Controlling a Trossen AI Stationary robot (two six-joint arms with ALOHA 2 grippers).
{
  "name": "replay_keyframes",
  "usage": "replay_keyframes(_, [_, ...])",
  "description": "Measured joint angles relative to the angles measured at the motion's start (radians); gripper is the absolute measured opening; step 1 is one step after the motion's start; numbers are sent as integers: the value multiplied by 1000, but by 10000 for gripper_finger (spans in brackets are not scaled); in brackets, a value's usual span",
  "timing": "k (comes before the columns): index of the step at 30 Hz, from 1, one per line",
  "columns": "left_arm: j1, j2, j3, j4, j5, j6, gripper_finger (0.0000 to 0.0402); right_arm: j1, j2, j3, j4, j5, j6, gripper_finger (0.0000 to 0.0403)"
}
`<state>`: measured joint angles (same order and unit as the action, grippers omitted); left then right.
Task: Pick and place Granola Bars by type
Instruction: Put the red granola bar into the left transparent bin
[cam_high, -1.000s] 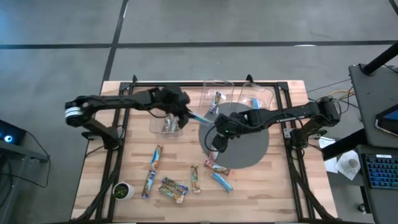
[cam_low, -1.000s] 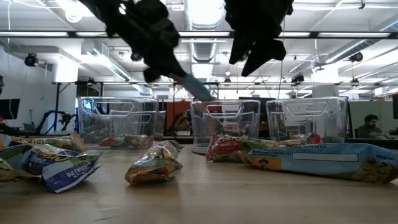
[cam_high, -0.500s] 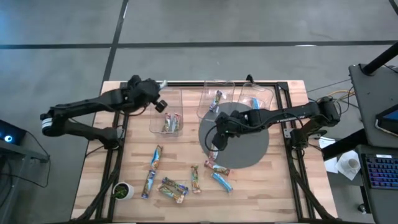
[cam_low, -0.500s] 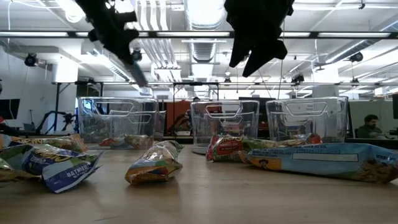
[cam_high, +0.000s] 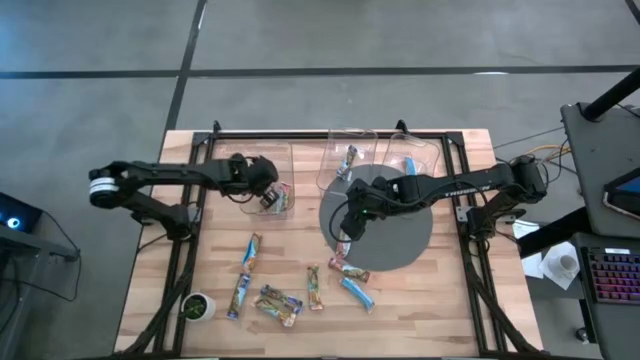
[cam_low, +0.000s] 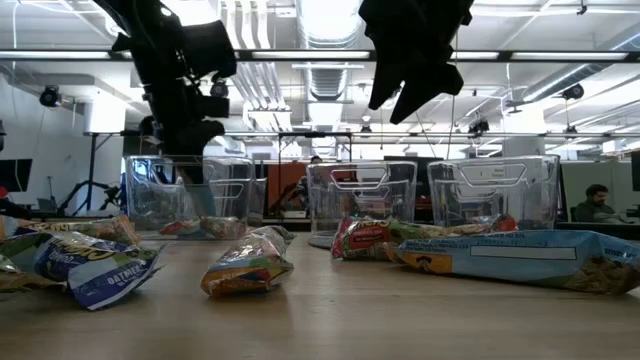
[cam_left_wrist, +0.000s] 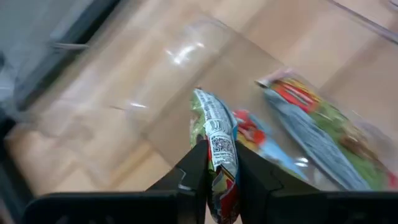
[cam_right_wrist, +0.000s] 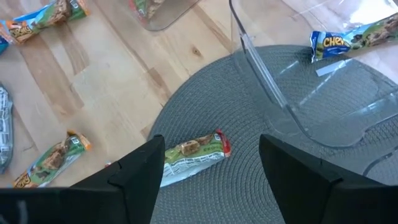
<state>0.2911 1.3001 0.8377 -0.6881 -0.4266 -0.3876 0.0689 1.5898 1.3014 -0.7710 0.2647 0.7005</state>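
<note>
My left gripper (cam_high: 263, 187) hangs over the left clear bin (cam_high: 250, 205), shut on a green, red and white granola bar (cam_left_wrist: 217, 146). More multicoloured bars (cam_left_wrist: 311, 134) lie on that bin's floor. My right gripper (cam_high: 350, 218) is open, high over the grey mat (cam_high: 400, 235). A red and green bar (cam_right_wrist: 191, 153) lies on the mat below, between its fingers in the right wrist view. The middle bin (cam_high: 350, 158) holds a multicoloured bar and the right bin (cam_high: 415, 155) a light blue one (cam_right_wrist: 351, 38). Several bars (cam_high: 278, 300) lie loose on the near wood. My left gripper pinches the granola bar between its two fingers (cam_left_wrist: 198, 163). The fingers close on its flat sides, around the printed code panel (cam_left_wrist: 221, 148). They point down into the left bin. The bar is lifted clear and one end (cam_left_wrist: 200, 98) sticks out past the fingertips toward the bin floor.
Three clear bins stand in a row along the far side, the middle and right ones on the round mat. A small green-topped cup (cam_high: 197, 305) stands near the near-left corner. Bare wood lies between the left bin and the loose bars.
My left gripper pulled back from beside the middle bin toward the table's far-left corner. It then came over the left bin and tipped to point down, staying shut on its bar. My right gripper stayed open over the mat.
</note>
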Motion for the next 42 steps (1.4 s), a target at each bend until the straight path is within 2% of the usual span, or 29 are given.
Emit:
replay_keyframes(9, [-20,-27,58,-2,23,65,121,0,0,0,-1,-2,0,249])
replay_keyframes(13, [-21,-57,95,-47,35,81,141,0,0,0,-4,-9,0,249])
replay_keyframes(22, [-40,-165,171,-54,120,117,145,0,0,0,-22,-69,0,249])
replay_keyframes(27, [-43,-212,199,-51,207,97,145,8,0,0,-119,-202,19,249])
replay_keyframes(31, [-52,-243,204,-48,250,93,145,45,10,-28,-169,-249,30,249])
replay_keyframes(38, [-62,-261,204,-47,255,93,145,111,85,-81,-125,-313,51,249])
replay_keyframes(42, [-62,-260,204,-46,255,95,145,168,120,-81,-114,-311,-7,249])
